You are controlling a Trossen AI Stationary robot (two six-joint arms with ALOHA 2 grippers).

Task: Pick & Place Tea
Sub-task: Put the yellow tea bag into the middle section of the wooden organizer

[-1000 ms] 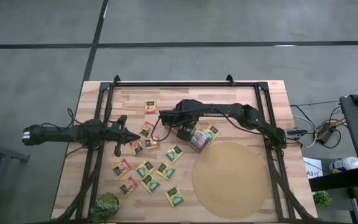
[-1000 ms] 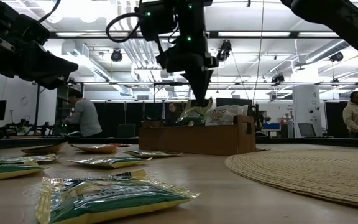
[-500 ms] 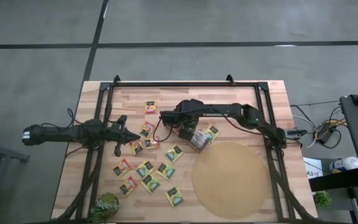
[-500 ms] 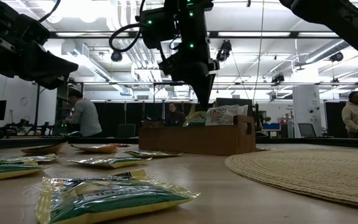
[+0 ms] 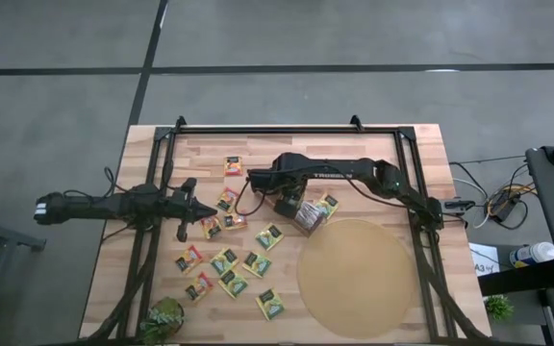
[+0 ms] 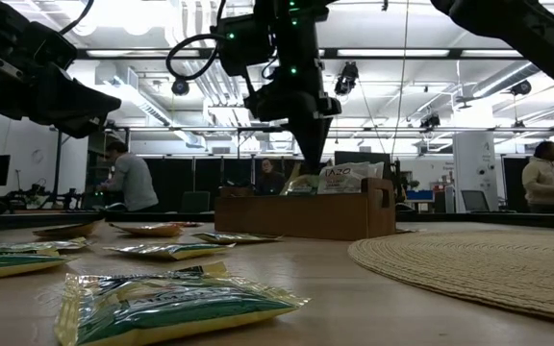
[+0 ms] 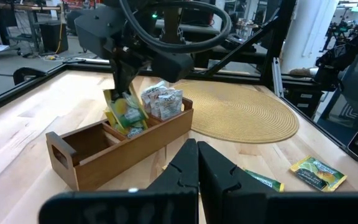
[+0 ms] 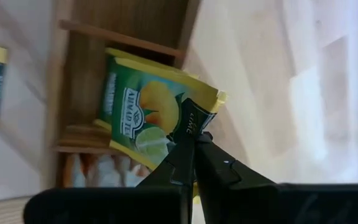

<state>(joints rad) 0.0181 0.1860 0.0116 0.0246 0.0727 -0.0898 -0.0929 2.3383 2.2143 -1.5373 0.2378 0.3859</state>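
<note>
The brown wooden box (image 5: 303, 213) stands at the table's middle, beside the round tan mat (image 5: 359, 279). My right gripper (image 8: 191, 144) hangs over the box and is shut on a green-yellow tea sachet (image 8: 143, 112); both also show in the left wrist view (image 7: 124, 111). White-and-orange sachets (image 7: 163, 99) stand in the compartment beside it. Several more sachets (image 5: 224, 259) lie flat on the table left of the mat. My left gripper (image 7: 197, 158) is shut and empty, hovering over the table's left part (image 5: 192, 206). My right gripper pinches the green-yellow sachet by its upper edge near a corner (image 8: 194, 115) between its two fingers. The fingers come from above, pointing down. The sachet hangs tilted below them, its lower part (image 7: 129, 124) down inside the box's middle compartment.
The box's compartment at its handle end (image 7: 82, 146) holds nothing that shows. A green leafy thing (image 5: 162, 317) sits at the table's near left corner. Black frame rails (image 5: 152, 240) run along the table's sides. People stand in the room behind (image 6: 133, 178).
My right gripper has gone down toward the box with the green-yellow sachet, still shut on it. The sachet now sits a little lower, its lower part inside the compartment.
</note>
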